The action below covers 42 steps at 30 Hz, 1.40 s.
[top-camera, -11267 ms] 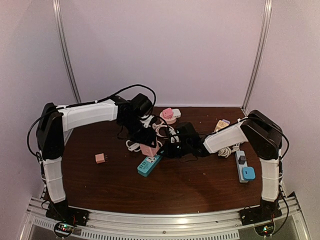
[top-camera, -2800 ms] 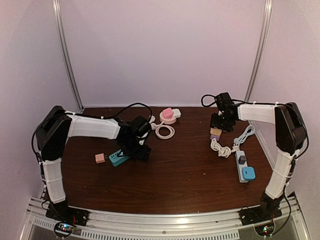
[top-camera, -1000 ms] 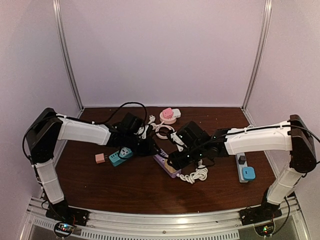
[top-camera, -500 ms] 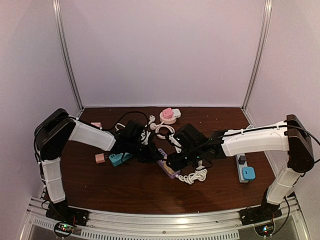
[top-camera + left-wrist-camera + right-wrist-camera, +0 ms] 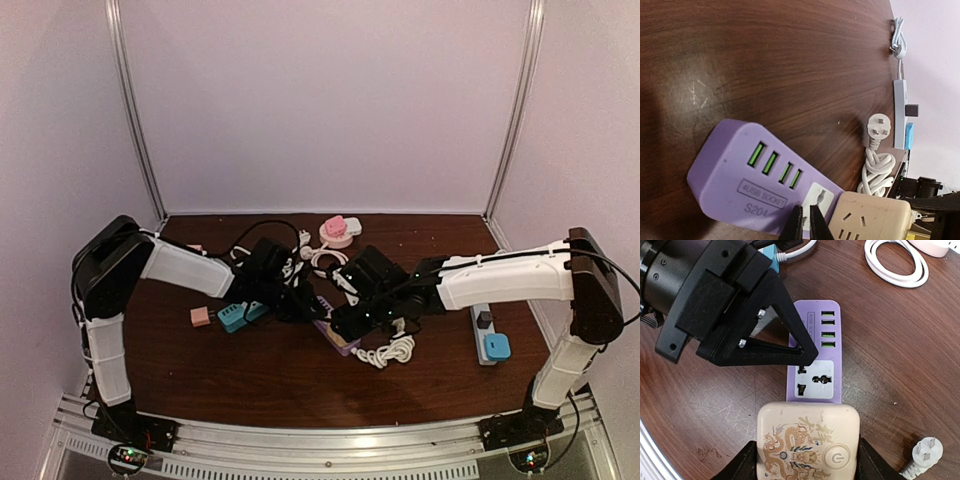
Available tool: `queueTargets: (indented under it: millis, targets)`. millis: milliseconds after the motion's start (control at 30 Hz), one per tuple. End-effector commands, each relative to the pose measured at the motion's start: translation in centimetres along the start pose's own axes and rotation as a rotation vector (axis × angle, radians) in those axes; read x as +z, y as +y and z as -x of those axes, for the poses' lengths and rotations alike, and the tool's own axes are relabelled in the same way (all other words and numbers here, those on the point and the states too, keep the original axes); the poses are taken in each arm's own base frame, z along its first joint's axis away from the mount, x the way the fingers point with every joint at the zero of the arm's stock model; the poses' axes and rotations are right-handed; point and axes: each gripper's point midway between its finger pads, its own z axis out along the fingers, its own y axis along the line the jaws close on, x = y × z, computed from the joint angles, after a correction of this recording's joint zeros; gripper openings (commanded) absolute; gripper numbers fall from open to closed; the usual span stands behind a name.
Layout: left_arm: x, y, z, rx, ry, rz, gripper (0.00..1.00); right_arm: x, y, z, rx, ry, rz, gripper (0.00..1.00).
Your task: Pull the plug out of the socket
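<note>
A purple power strip, the socket, lies flat on the dark wooden table. A cream plug block with a dragon print sits plugged into its near end. My right gripper is shut on this plug, one finger on each side. My left gripper is shut, its tips down on the socket's white outlet face next to the plug. In the top view both grippers meet at the socket at mid-table, the left gripper on one side and the right gripper on the other.
A teal power strip and a small pink adapter lie left of the socket. The socket's white cord is bundled to its right. A white strip with a blue plug lies at far right. A pink round unit sits at the back.
My left gripper has moved right from the teal strip onto the purple socket and closed its fingers. The right gripper has brought the plug to mid-table.
</note>
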Motion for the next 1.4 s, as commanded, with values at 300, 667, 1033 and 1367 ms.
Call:
queueTargets:
  millis: [300, 667, 1033, 1367]
  targets:
    - [0.8, 8.8, -3.0, -0.062, 0.13, 0.32, 0.08, -3.1, 0.7, 5.6, -0.107, -0.202, -0.086, 0.48]
    - [0.5, 10.1, -3.7, -0.069, 0.142, 0.362, 0.08, -3.2, -1.0, 6.3, -0.033, -0.197, -0.073, 0.48]
    - [0.3, 10.8, -4.3, -0.067, 0.151, 0.386, 0.08, -3.0, -2.5, 6.6, 0.036, -0.188, -0.045, 0.48]
    - [0.3, 11.0, -4.2, -0.062, 0.147, 0.394, 0.09, -2.8, -3.6, 6.7, 0.098, -0.172, -0.024, 0.47]
